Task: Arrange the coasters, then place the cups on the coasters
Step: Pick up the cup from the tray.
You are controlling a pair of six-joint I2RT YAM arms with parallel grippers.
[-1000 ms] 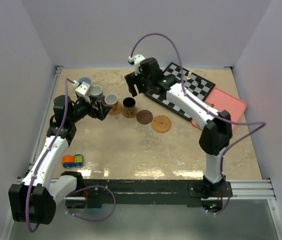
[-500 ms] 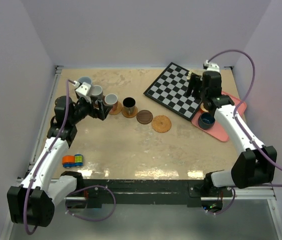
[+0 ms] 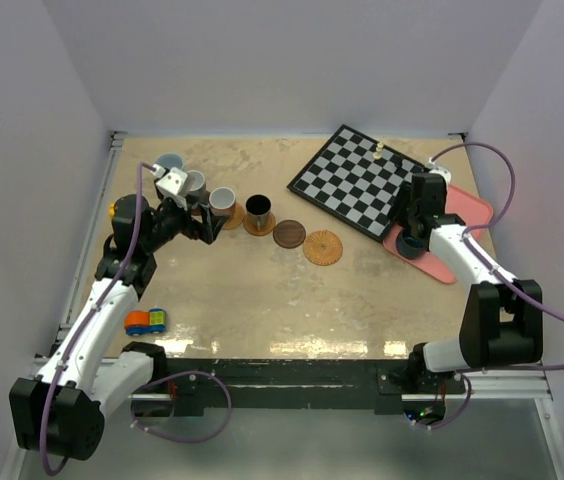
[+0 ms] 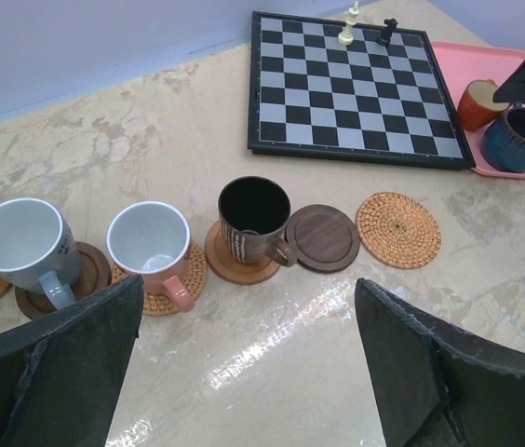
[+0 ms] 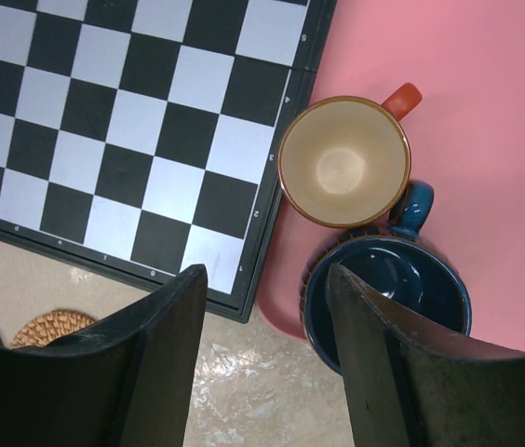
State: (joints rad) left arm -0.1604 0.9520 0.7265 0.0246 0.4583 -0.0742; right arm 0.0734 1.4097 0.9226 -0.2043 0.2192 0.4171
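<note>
Beside the chessboard, the pink tray holds the orange cup and the dark blue cup, which touch each other. The right gripper hovers above them, its jaws partly apart and empty. The left gripper is wide apart and empty, near the black cup standing on a tan coaster.

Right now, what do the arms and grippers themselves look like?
The left arm and right arm share white links and black joints, each trailed by a looping purple cable. The left gripper and right gripper carry broad matte-black fingers. I see no readable markings.
</note>
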